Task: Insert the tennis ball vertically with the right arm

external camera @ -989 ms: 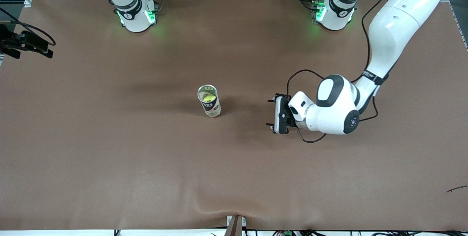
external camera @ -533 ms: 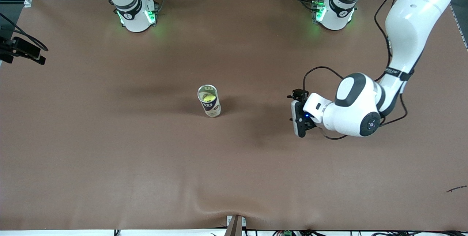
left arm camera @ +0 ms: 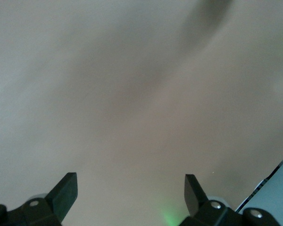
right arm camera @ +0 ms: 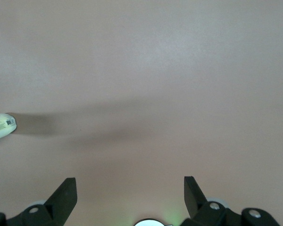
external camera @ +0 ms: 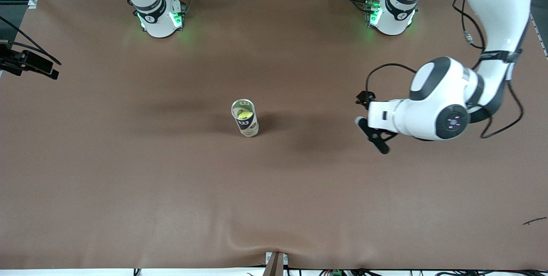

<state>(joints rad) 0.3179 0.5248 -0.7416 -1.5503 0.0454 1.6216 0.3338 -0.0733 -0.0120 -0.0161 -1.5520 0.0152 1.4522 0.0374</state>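
I see my left arm folded at the elbow, its forearm level over the table's left-arm end, and the left gripper (external camera: 369,118) has its jaws apart. The right gripper (right arm camera: 127,188) hangs high over bare table (external camera: 128,173), jaws apart too. The tennis ball (external camera: 244,114) sits inside the upright can (external camera: 247,125) at mid-frame.

The can (right arm camera: 1,126) is cut off at the right wrist frame's left edge. The table in the left wrist view is blurred.
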